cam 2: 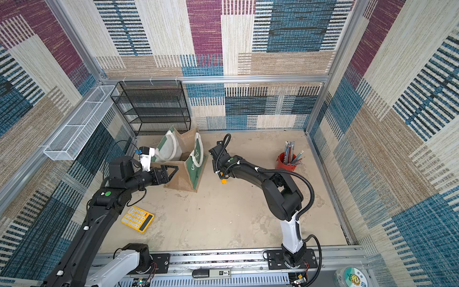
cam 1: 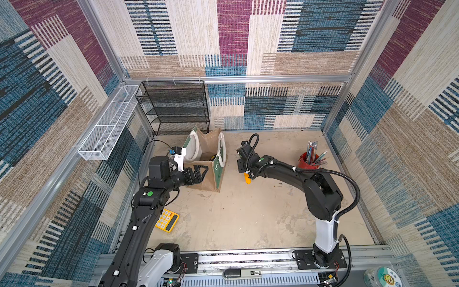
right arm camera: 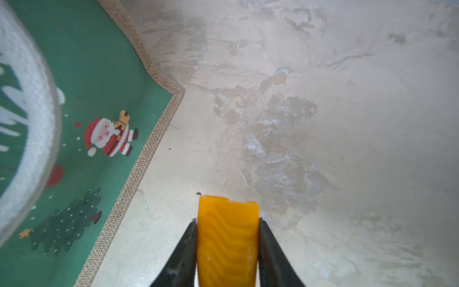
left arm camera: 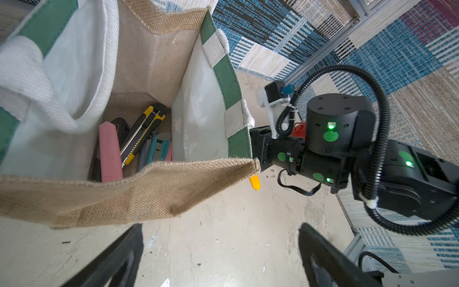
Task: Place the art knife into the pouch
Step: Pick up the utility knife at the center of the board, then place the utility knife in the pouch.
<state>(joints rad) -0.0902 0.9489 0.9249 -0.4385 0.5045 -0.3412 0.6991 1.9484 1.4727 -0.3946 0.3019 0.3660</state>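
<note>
Your right arm reaches in with its wrist bent down, right gripper (right arm camera: 228,220) clamped on the ribbed orange art knife (right arm camera: 227,243), tip low near the table (right arm camera: 323,124), just beside the pouch (cam 1: 210,185), not yet inside. Your left arm stretches high toward the pouch's burlap end, left gripper (left arm camera: 221,251) spread wide, holding nothing. Pouch upright, mouth open; pink, yellow-black and teal cutters (left arm camera: 139,139) lie inside

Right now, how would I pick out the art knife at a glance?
Find the tan burlap tote bag with green panels. Beside its printed face the right claw grips an orange ribbed plastic knife, the only knife outside the bag.
</note>
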